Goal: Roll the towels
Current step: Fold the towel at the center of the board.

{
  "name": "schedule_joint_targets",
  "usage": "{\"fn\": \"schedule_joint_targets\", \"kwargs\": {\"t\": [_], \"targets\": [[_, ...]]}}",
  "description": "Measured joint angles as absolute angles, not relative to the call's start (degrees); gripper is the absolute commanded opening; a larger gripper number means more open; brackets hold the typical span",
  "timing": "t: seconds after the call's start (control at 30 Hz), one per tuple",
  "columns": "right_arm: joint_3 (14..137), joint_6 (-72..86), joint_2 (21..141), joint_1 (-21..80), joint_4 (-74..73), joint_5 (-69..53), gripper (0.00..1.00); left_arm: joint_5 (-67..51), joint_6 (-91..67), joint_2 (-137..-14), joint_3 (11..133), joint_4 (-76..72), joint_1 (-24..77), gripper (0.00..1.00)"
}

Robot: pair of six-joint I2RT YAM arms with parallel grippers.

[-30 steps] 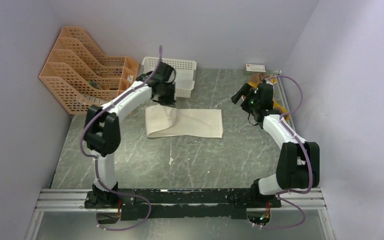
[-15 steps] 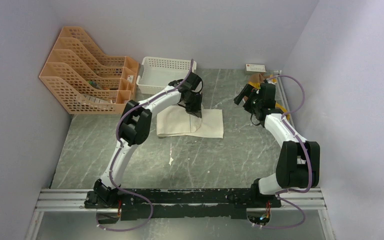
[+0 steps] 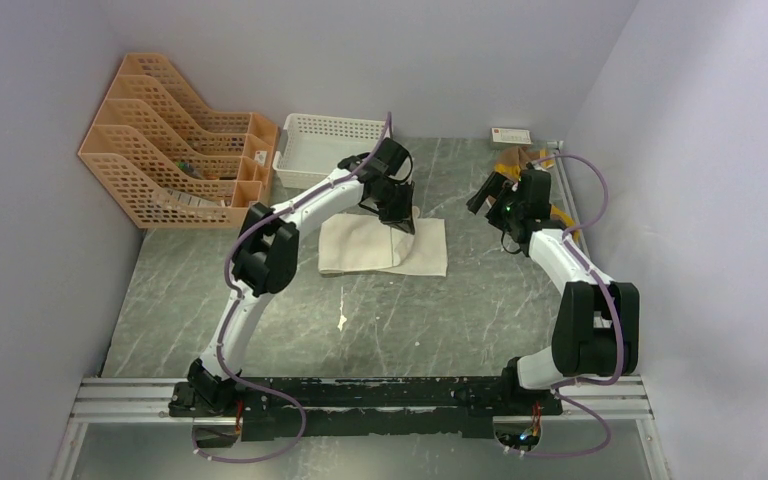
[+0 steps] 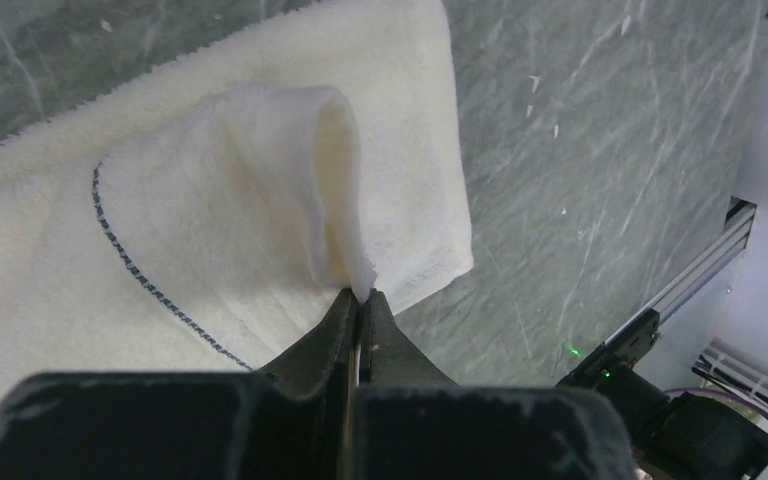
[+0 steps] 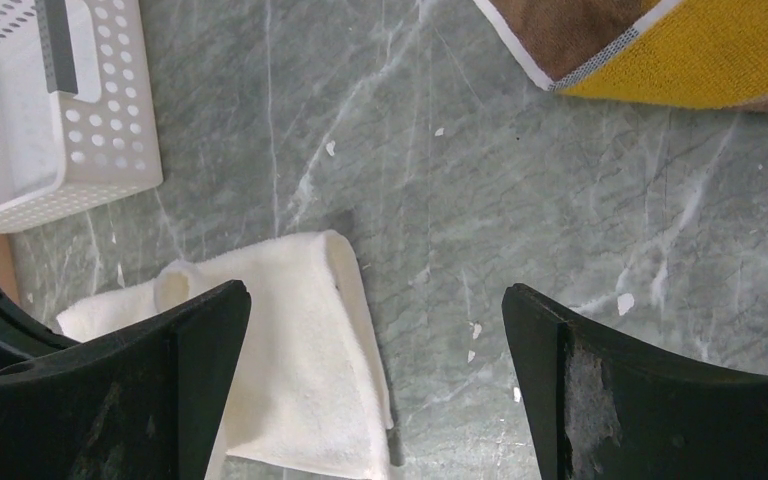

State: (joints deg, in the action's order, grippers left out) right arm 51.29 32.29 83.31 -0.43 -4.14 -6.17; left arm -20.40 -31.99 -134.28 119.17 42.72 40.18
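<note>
Your left gripper (image 4: 360, 298) is clamped tight on a lifted fold of the cream towel (image 4: 210, 230). Your right gripper (image 5: 375, 300) hangs wide open, empty, near the brown-and-yellow towel (image 5: 650, 40).

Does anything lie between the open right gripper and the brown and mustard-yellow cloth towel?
Nothing visible: only bare grey marbled tabletop separates the right gripper from the brown and mustard-yellow cloth towel.

Left arm (image 3: 295, 203) stretched forward, left gripper (image 4: 360, 298) pinched closed; right arm (image 3: 558, 256) bent, right gripper (image 5: 372, 300) spread wide.
</note>
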Motion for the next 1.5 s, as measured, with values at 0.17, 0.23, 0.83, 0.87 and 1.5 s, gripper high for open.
{"fn": "schedule_joint_targets", "kwargs": {"t": [0.17,0.23,0.83,0.87,1.5], "targets": [[50.9,32.3,83.4,-0.4,-4.2,-6.5,1.00,-22.0,-32.5,-134.8,120.7,42.7,40.7,0.07],[50.9,32.2,83.4,-0.4,-4.2,-6.4,1.00,-22.8,-33.1,-135.9,122.3,42.2,41.1,0.07],[50.0,31.9,84.4,-0.8,-4.3,-6.7,1.00,-29.7,-41.2,-140.6,121.3,31.9,42.7,0.19],[50.0,31.8,84.6,-0.8,-4.3,-6.7,1.00,-30.0,-41.9,-140.6,120.6,31.0,42.7,0.28],[42.3,33.6,85.1,-6.3,1.7,-16.2,1.00,-28.0,-41.6,-124.5,106.7,25.8,37.0,0.75]]}}
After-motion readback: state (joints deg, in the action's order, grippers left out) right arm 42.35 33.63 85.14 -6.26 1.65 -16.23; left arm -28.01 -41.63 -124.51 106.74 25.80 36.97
